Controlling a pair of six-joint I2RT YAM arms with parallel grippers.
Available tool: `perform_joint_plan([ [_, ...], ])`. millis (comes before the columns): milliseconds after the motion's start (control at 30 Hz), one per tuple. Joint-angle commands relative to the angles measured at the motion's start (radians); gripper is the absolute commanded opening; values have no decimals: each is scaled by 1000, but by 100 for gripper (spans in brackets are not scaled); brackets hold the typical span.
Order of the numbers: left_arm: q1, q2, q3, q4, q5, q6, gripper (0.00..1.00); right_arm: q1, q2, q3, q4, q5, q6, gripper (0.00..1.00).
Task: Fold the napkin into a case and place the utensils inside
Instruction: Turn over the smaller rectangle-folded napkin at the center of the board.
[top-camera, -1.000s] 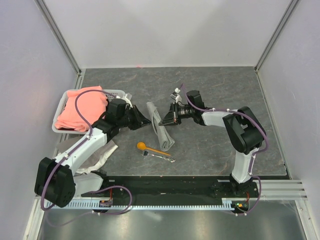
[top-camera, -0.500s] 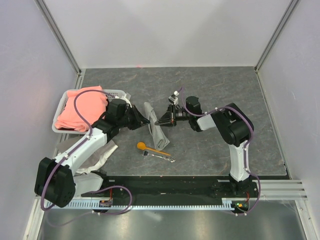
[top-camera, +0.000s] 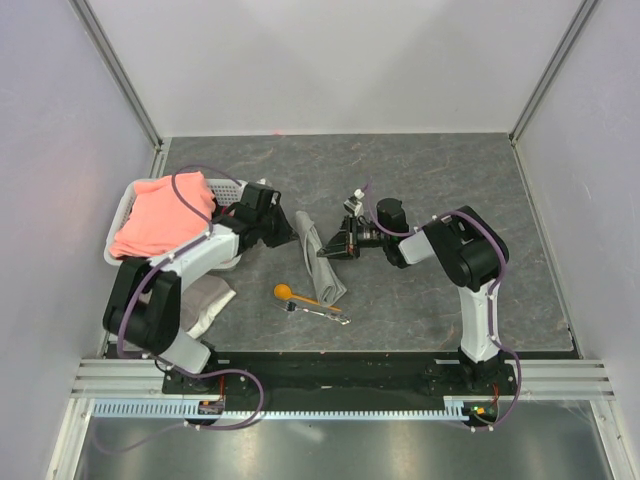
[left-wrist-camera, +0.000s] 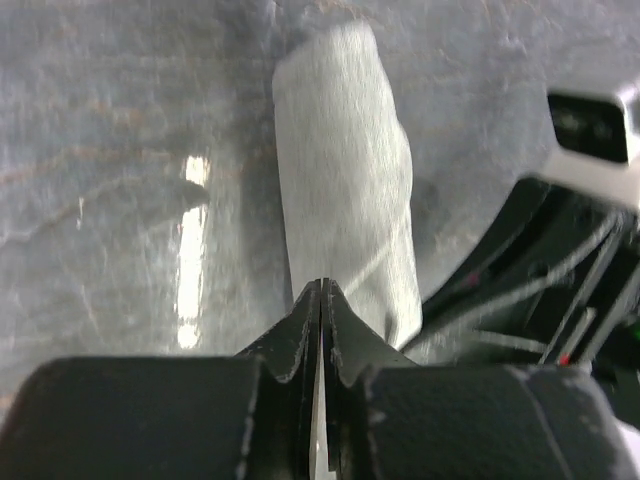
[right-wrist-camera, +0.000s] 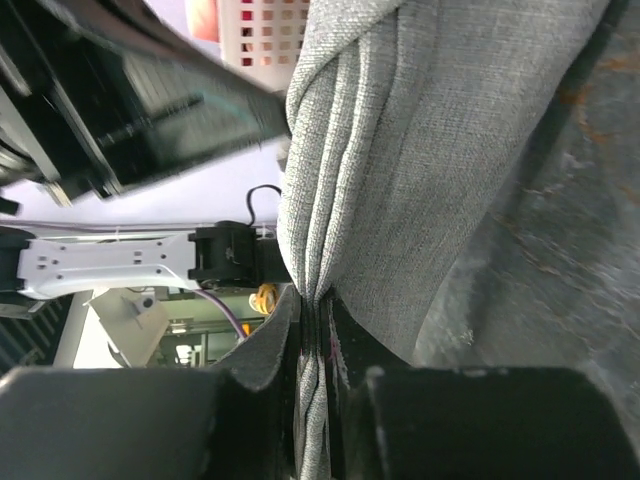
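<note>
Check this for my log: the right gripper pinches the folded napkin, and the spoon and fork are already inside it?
Not inside: top view shows spoon and fork on the table beside the napkin; the right gripper does pinch it.

1. The fork (top-camera: 318, 313) is a tiny silvery sliver from above, tines visible at its left end.
2. The basket (top-camera: 233, 185) is mostly buried under the pink cloth (top-camera: 160, 215).
3. Left wrist cam: the napkin (left-wrist-camera: 345, 170) has its near end vanishing behind the left gripper (left-wrist-camera: 321, 292), and the right arm (left-wrist-camera: 545, 255) is blurry and cropped.
4. Right wrist cam: the napkin runs off top and bottom.
</note>
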Motion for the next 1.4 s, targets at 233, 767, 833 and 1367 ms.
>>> perform_joint_plan([
  [233,-28,188,177,43,-4,51,6,-31,-22,-38,-40,-10,-124,26],
  [767,-119,365,324,57,85,34,7,-114,-164,99,-946,276,-686,57],
  [833,-123,380,346,56,96,34,6,-114,-189,128,-1006,312,-754,60],
  [1367,-125,127,202,39,47,63,9,-23,-191,109,-1078,571,-780,59],
])
